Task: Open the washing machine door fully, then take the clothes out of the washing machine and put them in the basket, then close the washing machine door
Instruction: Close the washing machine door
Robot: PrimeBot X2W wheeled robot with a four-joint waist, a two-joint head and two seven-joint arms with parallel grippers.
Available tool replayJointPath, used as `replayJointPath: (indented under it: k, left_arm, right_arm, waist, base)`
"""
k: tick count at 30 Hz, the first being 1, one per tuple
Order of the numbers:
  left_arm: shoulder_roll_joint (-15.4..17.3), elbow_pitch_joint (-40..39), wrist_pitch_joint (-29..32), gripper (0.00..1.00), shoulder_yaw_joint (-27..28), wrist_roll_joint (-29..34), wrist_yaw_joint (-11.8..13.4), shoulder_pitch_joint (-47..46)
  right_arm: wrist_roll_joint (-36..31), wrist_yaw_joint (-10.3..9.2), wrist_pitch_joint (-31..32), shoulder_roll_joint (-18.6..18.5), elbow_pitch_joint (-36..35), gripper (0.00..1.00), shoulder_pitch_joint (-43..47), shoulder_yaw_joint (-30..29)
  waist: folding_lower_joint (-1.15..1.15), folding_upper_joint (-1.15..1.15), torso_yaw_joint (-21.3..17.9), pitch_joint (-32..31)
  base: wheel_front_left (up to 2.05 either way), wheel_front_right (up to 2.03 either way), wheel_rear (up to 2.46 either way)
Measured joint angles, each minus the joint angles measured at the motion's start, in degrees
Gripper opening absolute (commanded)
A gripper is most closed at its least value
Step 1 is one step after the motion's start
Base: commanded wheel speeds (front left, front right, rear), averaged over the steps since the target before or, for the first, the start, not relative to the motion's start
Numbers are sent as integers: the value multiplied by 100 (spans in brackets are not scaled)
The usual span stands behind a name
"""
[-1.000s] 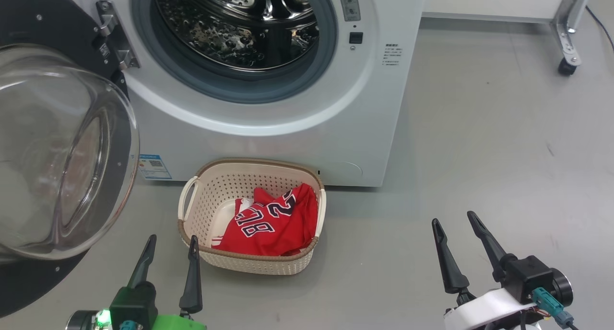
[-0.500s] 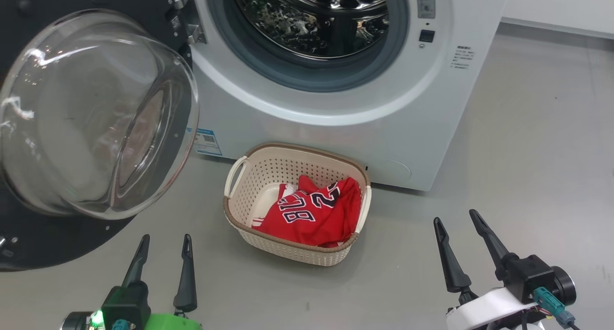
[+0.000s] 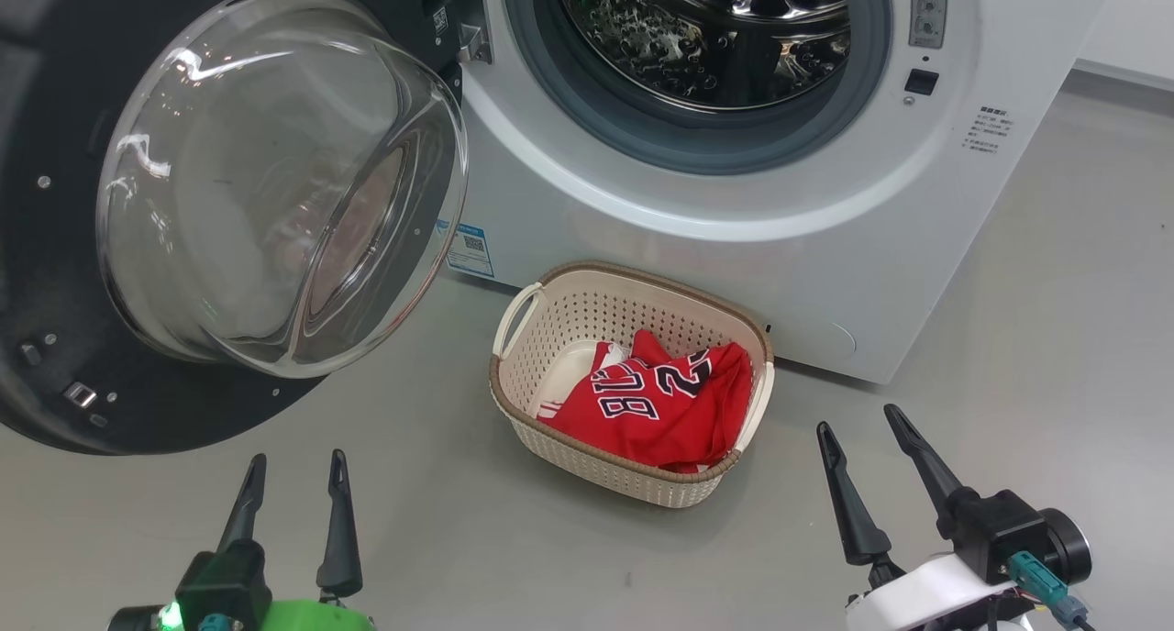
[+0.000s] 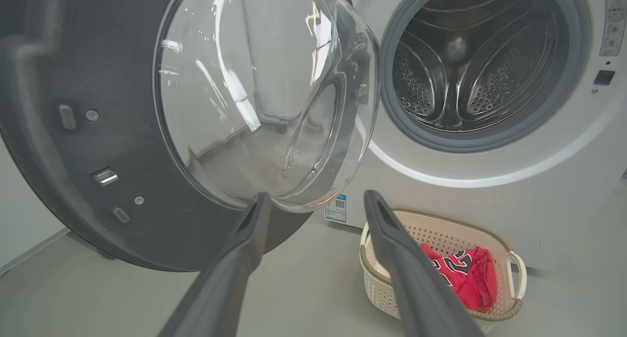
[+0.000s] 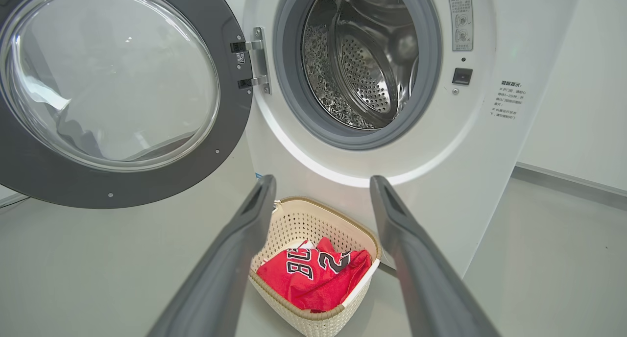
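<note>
Left claw (image 3: 297, 457) and right claw (image 3: 857, 418) hang wide open; door (image 3: 229, 200) stands swung left, glass bulging rightward, basket (image 3: 569, 324) lying lengthwise along the washer's (image 3: 697, 264) front.

Matt dark rim and glossy clear glass make up the washing machine door (image 3: 55, 246). The drum (image 3: 715, 35) is shiny perforated steel. The basket (image 3: 642, 484) is matt perforated plastic, the clothes (image 3: 660, 402) soft cloth.
</note>
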Motion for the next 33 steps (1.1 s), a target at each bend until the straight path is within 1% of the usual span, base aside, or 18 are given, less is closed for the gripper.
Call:
replayJointPath:
  k: [11, 12, 13, 14, 15, 16, 17, 25, 28, 30, 33]
  left_arm:
    - [-2, 31, -25, 100, -47, -41, 0, 3]
    - [-2, 31, -34, 96, -51, -41, 0, 4]
    - [-2, 32, -37, 79, -56, -41, 0, 4]
    - [-2, 32, -37, 79, -60, -41, 0, 4]
    - [-2, 32, -37, 40, -66, -41, 0, 4]
    - [-2, 32, -37, 21, -73, -41, 0, 4]
    - [-2, 32, -38, 0, -81, -41, 0, 4]
    - [-2, 26, -42, 0, -219, -52, 0, 4]
    - [-1, -3, -48, 0, -249, -165, 0, 4]
    - [0, -119, -92, 0, -323, -359, 0, 2]
    - [-1, -434, -144, 0, -443, -1291, 0, -5]
  right_arm:
    - [0, 11, 1, -2, 48, 100, 0, 16]
    - [0, 11, 0, -2, 49, 100, 0, 16]
    - [0, 11, 0, -1, 51, 100, 0, 16]
    - [0, 11, 0, -1, 51, 100, 0, 18]
    - [0, 11, 0, -1, 51, 100, 0, 20]
    - [0, 12, 0, -1, 51, 100, 0, 22]
    - [0, 22, 0, -1, 51, 100, 0, 24]
    - [0, 42, 0, -1, 54, 100, -1, 24]
    - [0, 42, 0, -1, 54, 100, -1, 24]
    - [0, 42, 0, -1, 54, 100, -2, 24]
    - [0, 42, 0, 0, 55, 100, -2, 25]
  waist:
    - [0, 0, -17, -31]
    - [0, 0, -22, -36]
    - [0, 0, -27, -40]
    - [0, 0, -31, -42]
    - [0, 0, -34, -43]
    - [0, 0, -36, -44]
    - [0, 0, -39, -44]
    - [0, 0, -43, -49]
    - [0, 0, -42, -49]
    - [0, 0, -41, -49]
    - [0, 0, -42, -41]
  base:
    - [0, 0, 0]
    - [0, 0, 0]
    - [0, 0, 0]
    - [0, 0, 0]
    - [0, 0, 0]
    - [0, 0, 0]
    - [0, 0, 0]
    - [0, 0, 0]
    - [0, 0, 0]
    - [0, 0, 0]
    - [0, 0, 0]
